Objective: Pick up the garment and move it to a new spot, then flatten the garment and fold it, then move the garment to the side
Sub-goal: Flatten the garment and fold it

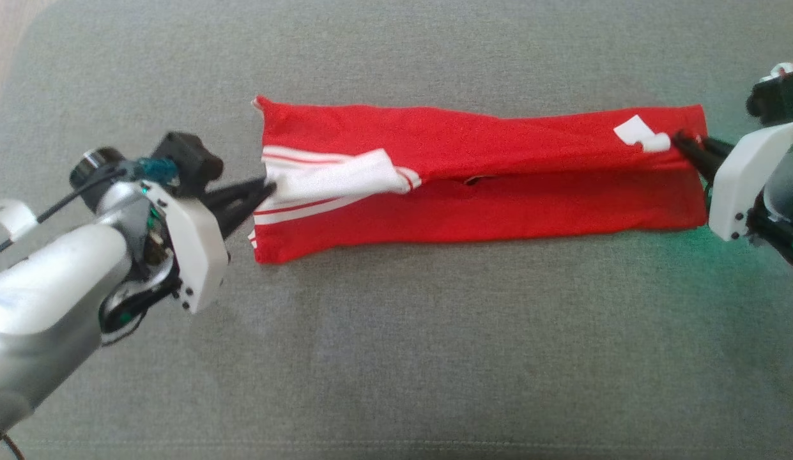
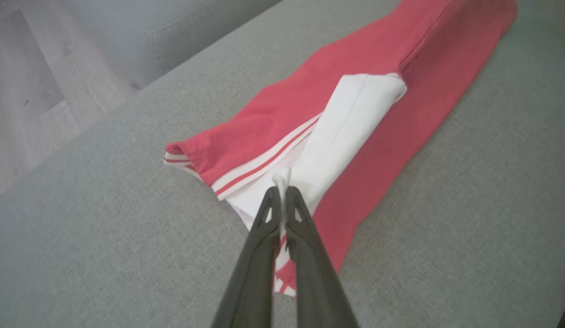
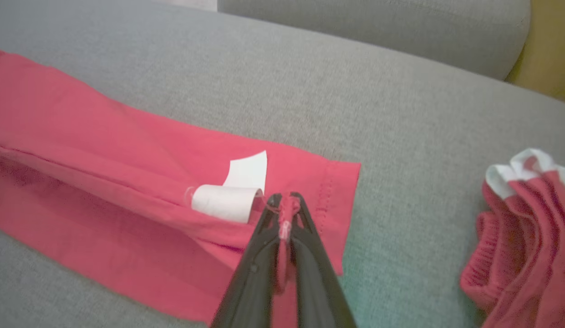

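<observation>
Now the garment point(image 1: 473, 172) lies on the grey cushion point(image 1: 396, 358), in the middle of the head view and a little toward its top; its long axis runs straight from the robot's left to the robot's right, and it is stretched between the two grippers. It is folded lengthwise into a long, narrow band, and the upper layer overlaps the lower one along a slanting edge; the cloth is mostly flat, with some soft creases.

The colour is bright red; at the left end a white sleeve point(image 1: 345, 179) with thin red stripes lies on top of the red cloth, pointing toward the right end. Near the right end there is a small white label point(image 1: 640, 134), partly curled into a roll; the stitched hem is also at this end.

The left gripper point(image 1: 267, 190) is at the left end; its fingers are closed together on a pinch of the white cloth. The right gripper point(image 1: 682, 138) is at the right end, just beside the label; its fingers are closed on a fold of the red hem.

In the right wrist view a second heap of red and white cloth point(image 3: 523, 228) lies on the cushion, well apart from the garment; in the left wrist view a wooden floor point(image 2: 32, 91) is beyond the cushion's edge.
</observation>
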Controlling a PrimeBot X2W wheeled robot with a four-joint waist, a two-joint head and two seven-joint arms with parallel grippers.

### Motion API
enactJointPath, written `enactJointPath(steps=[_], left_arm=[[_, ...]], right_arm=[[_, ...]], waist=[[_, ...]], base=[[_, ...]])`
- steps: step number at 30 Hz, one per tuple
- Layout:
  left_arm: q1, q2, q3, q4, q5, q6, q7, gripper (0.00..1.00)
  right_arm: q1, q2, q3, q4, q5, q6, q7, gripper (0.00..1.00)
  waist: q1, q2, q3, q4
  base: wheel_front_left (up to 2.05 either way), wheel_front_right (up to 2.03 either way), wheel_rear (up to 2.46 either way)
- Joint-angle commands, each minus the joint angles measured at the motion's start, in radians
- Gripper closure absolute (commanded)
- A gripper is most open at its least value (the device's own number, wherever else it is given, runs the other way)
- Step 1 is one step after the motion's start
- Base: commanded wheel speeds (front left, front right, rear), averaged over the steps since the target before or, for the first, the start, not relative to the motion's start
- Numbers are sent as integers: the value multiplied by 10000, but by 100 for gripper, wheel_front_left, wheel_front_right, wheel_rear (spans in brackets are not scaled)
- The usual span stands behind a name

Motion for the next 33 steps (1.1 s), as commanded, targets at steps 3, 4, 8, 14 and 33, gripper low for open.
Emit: enactJointPath(steps=[3,4,8,14,33], left_arm=[[-226,624,208,-410,-225,15,480,100],[-190,672,141,-476,-235,15,662,100],[-40,709,-10,-608,-372,15,1136,100],[-4,566,-66,-347,-409,14,1368,100],[507,-480,2070,848,-996,2467,-2233,0]], right_arm=[[218,-523,232,-382,451,-9,626,100],[211,-571,313,-433,531,-9,782,100],[235,-683,658,-685,931,-9,1459,100],[205,-738,894,-825,1179,-9,1851,100],[175,29,-1094,-1024,2766,-9,-310,0]], waist=[[0,-1,-1,-67],[0,-1,-2,-88],[0,-1,42,-164],[0,-1,157,-242],[0,-1,-985,-676]], base=[[0,0,0],[0,0,0],[0,0,0],[0,0,0],[0,0,0]])
